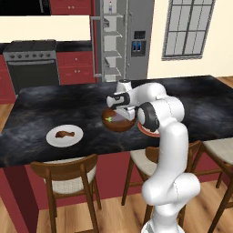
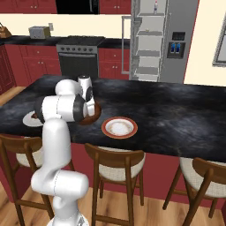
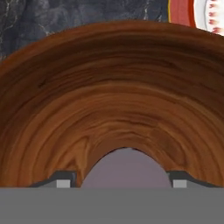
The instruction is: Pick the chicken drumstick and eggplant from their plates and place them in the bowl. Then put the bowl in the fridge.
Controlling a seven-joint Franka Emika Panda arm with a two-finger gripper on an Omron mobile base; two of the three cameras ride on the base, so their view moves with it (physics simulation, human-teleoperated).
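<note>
The tool (image 1: 122,110) hung just over the bowl (image 1: 119,123), its tips spread wide at either side of a dull purple mass that looked like the eggplant (image 3: 125,168), lying low in the bowl right under the hand. Whether the tips touched it could not be told; they did not look pressed onto it. A green stem end showed at the bowl's near-left edge. The orange-rimmed plate (image 2: 119,127), touching or just beside the bowl on the worktop (image 1: 36,109), was bare. The chicken drumstick (image 1: 63,134) lay on the white plate (image 1: 64,136), well to the left of the bowl. Beyond the bowl, the fridge (image 1: 134,38) stood with its door open. By this reading, the eggplant step was finishing. The next move called for lifting clear of the bowl, crossing to the white plate and closing on the drumstick.
</note>
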